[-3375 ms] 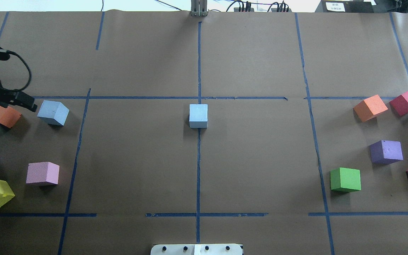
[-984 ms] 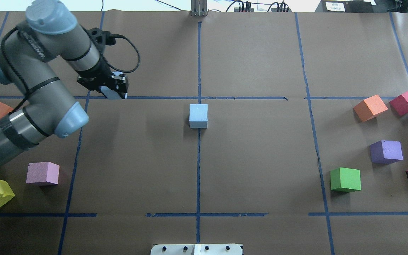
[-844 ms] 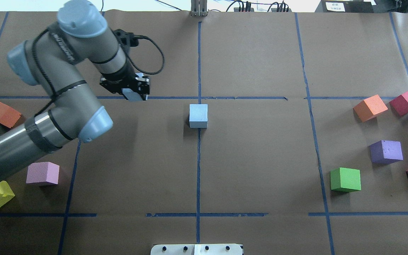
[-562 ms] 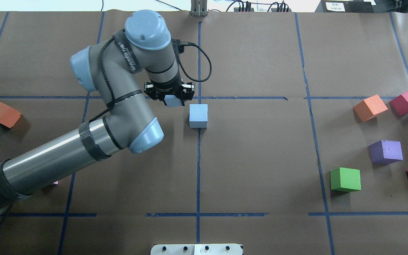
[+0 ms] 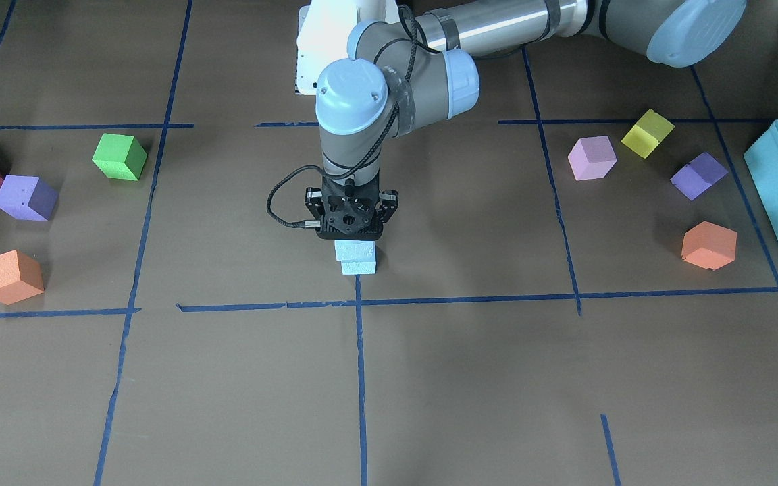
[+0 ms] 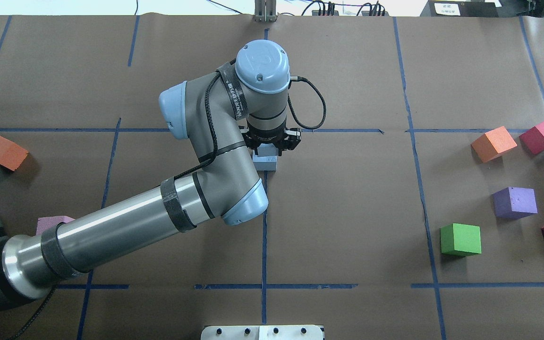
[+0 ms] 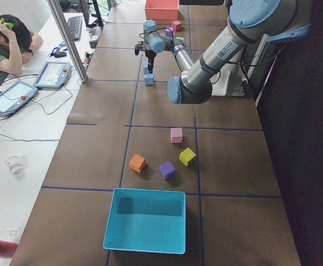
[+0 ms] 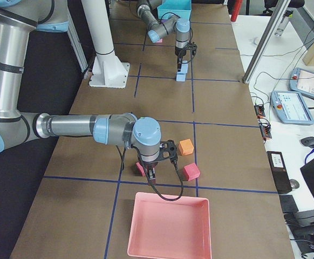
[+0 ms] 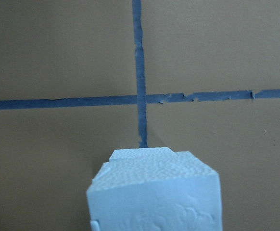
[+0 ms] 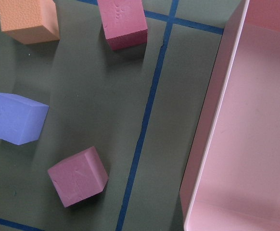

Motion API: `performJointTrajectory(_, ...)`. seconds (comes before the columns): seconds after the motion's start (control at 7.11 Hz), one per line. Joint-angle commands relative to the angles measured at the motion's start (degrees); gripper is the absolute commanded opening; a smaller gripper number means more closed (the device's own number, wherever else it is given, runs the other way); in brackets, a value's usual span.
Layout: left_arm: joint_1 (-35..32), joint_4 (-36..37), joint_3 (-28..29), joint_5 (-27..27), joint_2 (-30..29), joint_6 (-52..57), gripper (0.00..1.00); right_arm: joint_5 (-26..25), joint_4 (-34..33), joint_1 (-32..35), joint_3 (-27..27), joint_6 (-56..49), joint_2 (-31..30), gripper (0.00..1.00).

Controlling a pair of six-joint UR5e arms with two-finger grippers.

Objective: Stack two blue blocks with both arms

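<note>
Over the worktop (image 5: pixel 497 378), the left claw (image 5: pixel 351 231) is squeezing the top blue block (image 5: pixel 354 250) straight above the bottom blue block (image 5: pixel 359 268).

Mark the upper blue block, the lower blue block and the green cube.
upper blue block (image 5: pixel 354 250): front-facing view, middle of its visible front face.
lower blue block (image 5: pixel 360 268): front-facing view, middle of its front face.
green cube (image 5: pixel 119 156): front-facing view, its middle.
</note>
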Motion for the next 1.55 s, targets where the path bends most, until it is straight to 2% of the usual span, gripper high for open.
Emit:
performJointTrajectory(0.0, 0.03, -0.05, 0.97, 0.15, 0.0, 0.92, 0.52, -0.01, 0.0, 0.0, 0.0, -0.06, 0.0, 1.0)
performJointTrajectory(0.14, 0.03, -0.05, 1.14, 0.15, 0.18, 2.14, 0.54, -0.02, 0.0, 0.0, 0.0, -0.06, 0.0, 1.0)
performJointTrajectory(0.28, 0.03, -0.13, 1.75, 0.06, 0.18, 2.59, 0.61, -0.02, 0.0, 0.0, 0.0, 0.03, 0.0, 1.0)
performJointTrajectory(0.56, 0.03, -0.66, 1.67, 0.06, 0.27, 2.6, 0.99, 0.07, 0.0, 0.0, 0.0, 0.03, 0.0, 1.0)
performJointTrajectory(0.84, -0.23, -0.05, 0.45, -0.29, 0.18, 2.51, 1.0, 0.07, 0.0, 0.0, 0.0, 0.03, 0.0, 1.0)
performJointTrajectory(0.98, -2.15, 1.69, -2.17, -0.82, 0.35, 2.51, 1.0, 0.07, 0.0, 0.0, 0.0, 0.03, 0.0, 1.0)
performJointTrajectory(1.12, -4.78, 6.41, -5.5, -3.43, 0.44, 3.03, 1.0, -0.01, 0.0, 0.0, 0.0, -0.15, 0.0, 1.0)
performJointTrajectory(1.27, -7.5, 9.07, -9.36, -6.42, 2.62, 6.95, 1.0, -0.02, 0.0, 0.0, 0.0, -0.15, 0.0, 1.0)
performJointTrajectory(1.41, -10.14, 9.62, -14.62, -7.93, 8.47, 11.86, 1.0, -0.02, 0.0, 0.0, 0.0, -0.15, 0.0, 1.0)
